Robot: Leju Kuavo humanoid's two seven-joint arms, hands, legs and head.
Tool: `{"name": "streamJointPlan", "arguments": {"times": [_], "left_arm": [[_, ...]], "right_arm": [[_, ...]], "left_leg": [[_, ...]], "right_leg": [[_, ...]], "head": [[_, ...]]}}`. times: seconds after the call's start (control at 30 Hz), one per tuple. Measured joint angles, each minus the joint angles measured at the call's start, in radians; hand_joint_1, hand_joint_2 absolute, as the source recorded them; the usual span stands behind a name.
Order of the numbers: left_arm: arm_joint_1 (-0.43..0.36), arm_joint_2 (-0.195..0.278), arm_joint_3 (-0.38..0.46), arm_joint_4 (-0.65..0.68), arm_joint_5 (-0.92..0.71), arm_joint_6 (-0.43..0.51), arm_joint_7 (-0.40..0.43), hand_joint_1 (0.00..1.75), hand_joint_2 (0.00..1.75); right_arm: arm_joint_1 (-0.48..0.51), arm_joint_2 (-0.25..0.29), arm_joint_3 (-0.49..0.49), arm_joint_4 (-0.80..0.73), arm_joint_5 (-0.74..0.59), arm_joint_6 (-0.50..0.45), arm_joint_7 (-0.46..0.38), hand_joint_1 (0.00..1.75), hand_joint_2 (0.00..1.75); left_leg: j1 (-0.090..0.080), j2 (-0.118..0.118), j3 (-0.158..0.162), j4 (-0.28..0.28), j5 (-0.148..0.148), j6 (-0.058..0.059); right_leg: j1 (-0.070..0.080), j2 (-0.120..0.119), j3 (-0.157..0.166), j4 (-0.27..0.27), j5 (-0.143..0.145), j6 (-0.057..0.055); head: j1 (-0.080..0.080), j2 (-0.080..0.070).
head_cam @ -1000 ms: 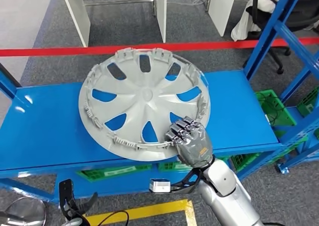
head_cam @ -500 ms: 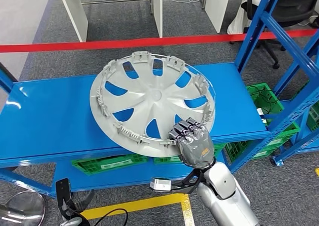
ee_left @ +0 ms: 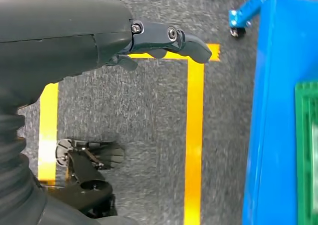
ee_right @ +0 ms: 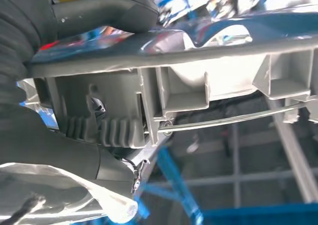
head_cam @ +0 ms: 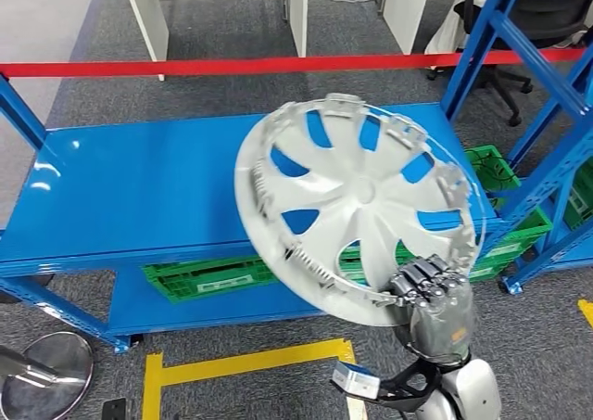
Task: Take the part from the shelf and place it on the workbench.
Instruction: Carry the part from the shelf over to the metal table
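- Workshop floor: grey carpet, red tape line [head_cam: 209,67] across the back, yellow floor marking [head_cam: 237,364] near the robot's feet.
- Blue shelf [head_cam: 140,184]: steel rack; its top deck is bare where the head view shows it. Green crates [head_cam: 203,276] sit on the tier below.
- Part: silver wheel cover [head_cam: 357,202], inner side up with clips and wire ring showing. It is lifted off the deck and tilted, overhanging the shelf's front edge toward the robot.
- Right hand [head_cam: 434,304]: fingers closed over the cover's near rim, at its lowest edge. The right wrist view shows the ribbed rim clips pressed against the palm. The whole disc stands out beyond the hand, up and to the robot's left.
- Left hand [ee_left: 112,41]: hangs over the floor, fingers extended, holding nothing.
- Risk, judged: a one-point grip on the rim of a wide disc leaves much unsupported weight; the cover could pivot or slide out during a turn.
- Risk, judged: the far rim is near the blue upright [head_cam: 483,40] and could strike it.
- Workbench: cannot be identified.
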Motion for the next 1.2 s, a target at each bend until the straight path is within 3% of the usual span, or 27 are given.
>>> {"name": "streamJointPlan", "arguments": {"times": [0.03, 0.1, 0.13, 0.2, 0.27, 0.3, 0.33, 0.37, 0.43, 0.5, 0.53, 0.6, 0.63, 0.67, 0.7, 0.77, 0.8, 0.83, 0.87, 0.9, 0.93, 0.97, 1.03, 1.07, 1.13, 1.2], "left_arm": [[-0.001, 0.002, -0.005, 0.000, -0.004, 0.000, 0.002, 0.00, 1.75], [-0.002, 0.005, -0.010, 0.000, -0.008, -0.004, 0.003, 0.00, 1.75], [-0.002, 0.007, -0.012, 0.000, -0.009, -0.007, 0.002, 0.00, 1.75], [-0.002, 0.012, -0.014, 0.000, -0.013, -0.012, 0.002, 0.00, 1.75], [-0.003, 0.015, -0.016, 0.000, -0.016, -0.014, 0.002, 0.00, 1.75], [-0.004, 0.016, -0.017, 0.000, -0.016, -0.014, 0.002, 0.00, 1.75], [-0.004, 0.017, -0.018, 0.000, -0.017, -0.015, 0.002, 0.00, 1.75], [-0.004, 0.018, -0.019, 0.000, -0.017, -0.015, 0.002, 0.00, 1.75], [-0.006, 0.019, -0.020, 0.000, -0.017, -0.015, 0.002, 0.00, 1.75], [-0.010, 0.020, -0.023, 0.000, -0.020, -0.016, 0.000, 0.00, 1.75], [-0.012, 0.020, -0.024, 0.000, -0.022, -0.017, 0.000, 0.00, 1.75], [-0.012, 0.019, -0.026, 0.000, -0.027, -0.017, 0.001, 0.00, 1.75], [-0.013, 0.019, -0.027, 0.000, -0.029, -0.017, 0.002, 0.00, 1.75], [-0.013, 0.019, -0.027, 0.000, -0.030, -0.017, 0.003, 0.00, 1.75], [-0.013, 0.019, -0.027, 0.000, -0.032, -0.017, 0.004, 0.00, 1.75], [-0.014, 0.018, -0.027, 0.000, -0.037, -0.016, 0.004, 0.00, 1.75], [-0.014, 0.018, -0.027, 0.000, -0.040, -0.014, 0.004, 0.00, 1.75], [-0.013, 0.017, -0.027, 0.000, -0.042, -0.013, 0.005, 0.00, 1.75], [-0.013, 0.017, -0.028, 0.000, -0.043, -0.012, 0.005, 0.00, 1.75], [-0.013, 0.017, -0.028, 0.000, -0.045, -0.011, 0.006, 0.00, 1.75], [-0.013, 0.016, -0.028, 0.000, -0.047, -0.010, 0.006, 0.00, 1.75], [-0.013, 0.015, -0.028, 0.000, -0.049, -0.010, 0.006, 0.00, 1.75], [-0.014, 0.014, -0.029, 0.000, -0.054, -0.011, 0.004, 0.00, 1.75], [-0.014, 0.013, -0.030, 0.000, -0.056, -0.011, 0.004, 0.00, 1.75], [-0.011, 0.014, -0.030, 0.000, -0.060, -0.011, 0.003, 0.00, 1.75], [-0.007, 0.014, -0.030, 0.000, -0.064, -0.007, 0.003, 0.00, 1.75]], "right_arm": [[0.007, 0.009, -0.009, -0.008, 0.001, 0.000, 0.008, 1.75, 1.75], [0.022, 0.024, -0.023, -0.020, -0.007, 0.000, 0.019, 1.75, 1.75], [0.028, 0.032, -0.028, -0.025, -0.014, 0.000, 0.019, 1.75, 1.75], [0.037, 0.047, -0.036, -0.034, -0.026, 0.000, 0.018, 1.75, 1.75], [0.043, 0.056, -0.041, -0.040, -0.030, 0.000, 0.017, 1.75, 1.75], [0.045, 0.059, -0.043, -0.042, -0.031, 0.000, 0.017, 1.75, 1.75], [0.048, 0.062, -0.045, -0.042, -0.032, 0.000, 0.017, 1.75, 1.75], [0.050, 0.064, -0.047, -0.043, -0.032, 0.000, 0.017, 1.75, 1.75], [0.055, 0.067, -0.051, -0.045, -0.032, 0.000, 0.017, 1.75, 1.75], [0.059, 0.070, -0.055, -0.050, -0.032, 0.000, 0.019, 1.75, 1.75], [0.060, 0.071, -0.056, -0.053, -0.032, 0.000, 0.019, 1.75, 1.75], [0.065, 0.073, -0.058, -0.056, -0.030, 0.000, 0.020, 1.75, 1.75], [0.069, 0.073, -0.058, -0.057, -0.030, 0.000, 0.020, 1.75, 1.75], [0.073, 0.073, -0.059, -0.058, -0.030, 0.000, 0.019, 1.75, 1.75], [0.076, 0.073, -0.059, -0.058, -0.031, 0.000, 0.016, 1.75, 1.75], [0.081, 0.073, -0.060, -0.059, -0.037, 0.000, 0.002, 1.75, 1.75], [0.082, 0.074, -0.061, -0.059, -0.040, 0.000, -0.008, 1.75, 1.75], [0.084, 0.076, -0.063, -0.060, -0.044, 0.000, -0.017, 1.75, 1.75], [0.087, 0.077, -0.065, -0.061, -0.048, 0.000, -0.023, 1.75, 1.75], [0.089, 0.079, -0.067, -0.062, -0.053, 0.000, -0.025, 1.75, 1.75], [0.091, 0.079, -0.068, -0.063, -0.059, 0.000, -0.023, 1.75, 1.75], [0.093, 0.079, -0.068, -0.064, -0.067, 0.000, -0.019, 1.75, 1.75], [0.095, 0.079, -0.068, -0.068, -0.080, 0.000, -0.010, 1.75, 1.75], [0.096, 0.079, -0.067, -0.070, -0.085, 0.000, -0.007, 1.75, 1.75], [0.103, 0.079, -0.067, -0.073, -0.101, 0.000, -0.012, 1.75, 1.75], [0.111, 0.083, -0.068, -0.075, -0.124, 0.000, -0.031, 1.75, 1.75]], "left_leg": [[0.000, 0.000, -0.002, 0.000, 0.008, -0.006], [0.004, -0.001, -0.006, 0.000, 0.018, -0.019], [0.005, -0.002, -0.012, 0.008, 0.001, -0.026], [0.010, -0.005, -0.032, 0.074, -0.088, -0.040], [0.016, -0.005, -0.054, 0.200, -0.186, -0.051], [0.019, -0.006, -0.056, 0.252, -0.201, -0.055], [0.022, -0.006, -0.045, 0.278, -0.191, -0.058], [0.024, -0.006, -0.019, 0.266, -0.164, -0.060], [0.029, -0.006, 0.075, 0.149, -0.118, -0.062], [0.026, -0.010, 0.164, 0.009, -0.128, -0.054], [0.023, -0.011, 0.183, -0.029, -0.139, -0.047], [0.018, -0.010, 0.176, -0.044, -0.131, -0.028], [0.018, -0.008, 0.166, -0.045, -0.119, -0.018], [0.019, -0.005, 0.153, -0.047, -0.105, -0.007], [0.019, -0.003, 0.137, -0.049, -0.090, 0.002], [0.015, -0.001, 0.102, -0.048, -0.064, 0.012], [0.013, -0.001, 0.084, -0.047, -0.051, 0.013], [0.010, 0.000, 0.066, -0.047, -0.039, 0.012], [0.008, 0.001, 0.049, -0.046, -0.027, 0.011], [0.006, 0.001, 0.033, -0.045, -0.015, 0.010], [0.005, 0.001, 0.021, -0.043, -0.005, 0.007], [0.002, 0.001, 0.012, -0.040, 0.004, 0.005], [-0.001, 0.000, 0.001, -0.032, 0.019, -0.004], [-0.002, 0.001, -0.005, -0.029, 0.027, -0.009], [-0.001, 0.001, -0.016, -0.023, 0.032, -0.022], [0.003, -0.002, -0.031, 0.026, -0.020, -0.036]], "right_leg": [[0.003, 0.000, 0.012, -0.025, -0.006, -0.003], [0.004, 0.000, -0.002, -0.032, 0.008, -0.011], [0.002, -0.002, -0.012, -0.033, 0.018, -0.019], [-0.002, -0.005, -0.035, -0.036, 0.043, -0.031], [-0.002, -0.005, -0.062, -0.034, 0.070, -0.034], [-0.002, -0.005, -0.077, -0.032, 0.084, -0.034], [-0.003, -0.005, -0.095, -0.029, 0.096, -0.032], [-0.003, -0.005, -0.114, -0.026, 0.108, -0.030], [-0.005, -0.006, -0.145, -0.016, 0.126, -0.021], [-0.005, -0.006, -0.163, -0.009, 0.143, -0.009], [-0.005, -0.007, -0.167, -0.010, 0.154, -0.003], [-0.008, -0.008, -0.170, -0.016, 0.172, 0.009], [-0.011, -0.007, -0.175, -0.013, 0.163, 0.014], [-0.012, -0.005, -0.184, 0.004, 0.133, 0.018], [-0.012, -0.003, -0.197, 0.043, 0.082, 0.021], [-0.011, -0.001, -0.224, 0.167, -0.024, 0.024], [-0.011, -0.001, -0.231, 0.228, -0.044, 0.026], [-0.011, -0.001, -0.228, 0.269, -0.032, 0.026], [-0.011, -0.001, -0.214, 0.282, 0.000, 0.024], [-0.010, -0.001, -0.182, 0.262, 0.036, 0.020], [-0.008, -0.001, -0.133, 0.210, 0.055, 0.014], [-0.005, -0.001, -0.066, 0.133, 0.053, 0.006], [-0.001, -0.003, 0.039, -0.018, 0.007, -0.004], [0.001, -0.003, 0.061, -0.060, -0.010, -0.007], [-0.002, -0.003, 0.056, -0.081, -0.013, -0.014], [-0.005, -0.005, 0.046, -0.082, 0.000, -0.024]], "head": [[0.000, 0.000], [0.000, 0.000], [-0.001, 0.000], [-0.005, 0.000], [-0.009, 0.000], [-0.009, 0.000], [-0.009, 0.000], [-0.008, 0.000], [-0.009, 0.000], [-0.008, 0.000], [-0.008, 0.000], [-0.009, 0.000], [-0.010, 0.000], [-0.009, 0.000], [-0.008, 0.000], [-0.005, 0.000], [-0.004, 0.000], [-0.003, 0.000], [-0.003, 0.000], [-0.003, 0.000], [-0.003, 0.000], [-0.003, 0.000], [-0.003, 0.000], [-0.003, 0.000], [-0.003, 0.000], [-0.006, 0.000]]}}
